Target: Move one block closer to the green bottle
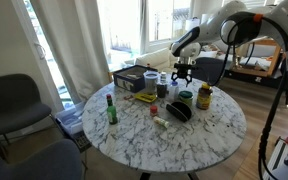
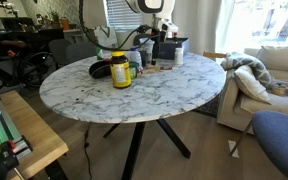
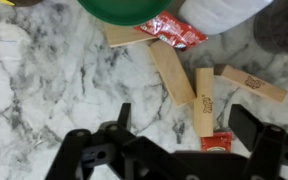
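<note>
The green bottle (image 1: 111, 109), slim with a red cap, stands near the table's edge, far from my gripper (image 1: 183, 74). In the wrist view several wooden blocks lie on the marble: a diagonal one (image 3: 171, 72), an upright-lying one (image 3: 204, 100) and a third (image 3: 251, 83) to its right. My gripper (image 3: 184, 125) is open and empty, hovering above them, with the block (image 3: 204, 100) between its fingers, nearer the right finger. The bottle is out of the wrist view.
A yellow-lidded jar (image 1: 204, 97) (image 2: 120, 70), a green-lidded container (image 1: 186, 98) and a dark box (image 1: 132, 78) crowd the table around the gripper. Red packets (image 3: 172, 30) (image 3: 216, 141) lie among the blocks. A green lid (image 3: 124, 8) sits just beyond them. Chairs (image 1: 14, 100) stand around the table.
</note>
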### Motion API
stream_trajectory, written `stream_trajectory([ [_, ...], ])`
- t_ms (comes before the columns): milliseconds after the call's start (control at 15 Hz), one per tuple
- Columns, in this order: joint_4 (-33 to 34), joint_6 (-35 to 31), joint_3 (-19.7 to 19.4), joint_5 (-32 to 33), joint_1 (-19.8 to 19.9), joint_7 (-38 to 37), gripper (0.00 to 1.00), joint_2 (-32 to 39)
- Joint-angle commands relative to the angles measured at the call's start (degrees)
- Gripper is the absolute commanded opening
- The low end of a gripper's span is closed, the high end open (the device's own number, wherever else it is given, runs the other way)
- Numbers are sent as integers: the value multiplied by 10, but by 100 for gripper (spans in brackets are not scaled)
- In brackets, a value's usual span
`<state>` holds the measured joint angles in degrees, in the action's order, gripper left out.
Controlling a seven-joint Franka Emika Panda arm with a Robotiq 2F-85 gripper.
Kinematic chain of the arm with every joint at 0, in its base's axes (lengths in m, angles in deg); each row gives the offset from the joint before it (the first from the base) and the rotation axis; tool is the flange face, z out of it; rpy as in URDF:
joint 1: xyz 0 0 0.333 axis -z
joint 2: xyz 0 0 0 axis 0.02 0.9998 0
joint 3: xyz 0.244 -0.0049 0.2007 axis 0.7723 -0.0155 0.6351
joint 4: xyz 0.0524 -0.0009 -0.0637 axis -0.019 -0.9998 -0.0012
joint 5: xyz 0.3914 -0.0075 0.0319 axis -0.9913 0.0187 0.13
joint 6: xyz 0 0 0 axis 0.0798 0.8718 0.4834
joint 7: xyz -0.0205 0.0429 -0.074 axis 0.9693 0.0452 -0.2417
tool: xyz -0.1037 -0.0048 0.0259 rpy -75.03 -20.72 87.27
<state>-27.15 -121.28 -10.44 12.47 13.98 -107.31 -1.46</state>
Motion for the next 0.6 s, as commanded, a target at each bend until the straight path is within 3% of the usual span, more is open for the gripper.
stream_trajectory([
  [0, 4, 2, 2, 2, 2, -1, 100, 2],
  [533, 2, -16, 13, -12, 4, 6, 100, 2],
])
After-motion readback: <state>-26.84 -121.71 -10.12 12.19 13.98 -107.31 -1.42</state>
